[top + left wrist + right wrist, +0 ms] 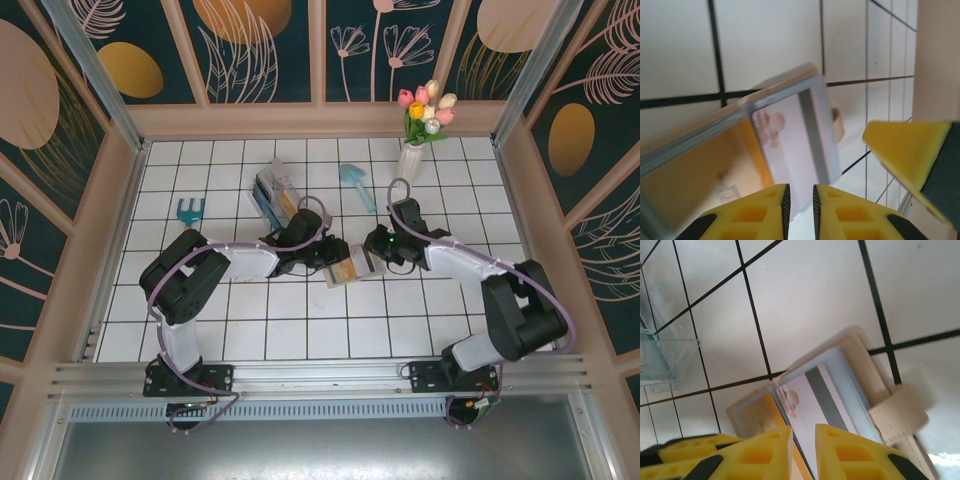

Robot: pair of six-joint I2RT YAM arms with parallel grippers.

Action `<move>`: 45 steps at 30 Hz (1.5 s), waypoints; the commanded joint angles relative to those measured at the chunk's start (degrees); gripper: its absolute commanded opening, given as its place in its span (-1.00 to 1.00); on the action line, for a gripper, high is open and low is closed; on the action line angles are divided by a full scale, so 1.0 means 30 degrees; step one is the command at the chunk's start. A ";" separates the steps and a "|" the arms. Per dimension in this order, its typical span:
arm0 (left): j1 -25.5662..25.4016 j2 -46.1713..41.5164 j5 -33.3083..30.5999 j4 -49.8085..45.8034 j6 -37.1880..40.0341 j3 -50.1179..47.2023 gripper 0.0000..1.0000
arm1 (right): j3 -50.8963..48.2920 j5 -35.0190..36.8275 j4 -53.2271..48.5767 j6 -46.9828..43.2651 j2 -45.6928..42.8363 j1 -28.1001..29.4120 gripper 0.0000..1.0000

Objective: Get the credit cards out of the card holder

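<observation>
Nothing is out yet, I'd say. The wallet (352,266) sits open mid-table between the two arms, with the white card (795,145) and an orange card (705,170) beside it both in their pockets. The left gripper (799,207) and right gripper (803,450) each have their fingers drawn nearly together at its edge (pinching card or wallet, I cannot tell). Both cards are left to pull.
</observation>
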 commanded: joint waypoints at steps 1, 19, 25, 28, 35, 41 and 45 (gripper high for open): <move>-0.0094 0.0355 -0.0164 -0.1515 0.0442 0.0186 -0.61 | 0.1136 -0.0556 -0.0527 -0.1083 0.1052 -0.0162 -0.60; -0.0066 -0.0574 -0.2072 -0.4786 0.2046 -0.1173 -0.72 | 0.1827 0.0534 -0.3041 -0.2205 0.3620 0.0567 -0.60; 0.0437 -0.2145 -0.2991 -0.5798 0.2736 -0.2275 -0.73 | 0.1334 0.0422 -0.2986 -0.1205 0.2806 0.1901 -0.60; 0.0587 -0.2939 -0.2863 -0.5549 0.2868 -0.2543 -0.72 | 0.1406 0.1193 -0.3065 -0.1010 0.2466 0.1901 -0.60; 0.0550 -0.3167 -0.0600 -0.2667 0.1657 -0.2022 -0.62 | 0.2351 0.1422 -0.2975 -0.1243 0.0570 0.1901 -0.60; 0.0301 -0.3113 0.0395 -0.1468 0.0692 -0.1625 -0.63 | 0.1500 -0.0634 -0.2303 -0.0873 0.0252 0.1901 -0.60; -0.0242 -0.2555 -0.0238 -0.2152 0.0665 -0.1007 -0.69 | 0.0833 -0.1137 -0.1917 -0.0877 0.0792 0.1901 -0.60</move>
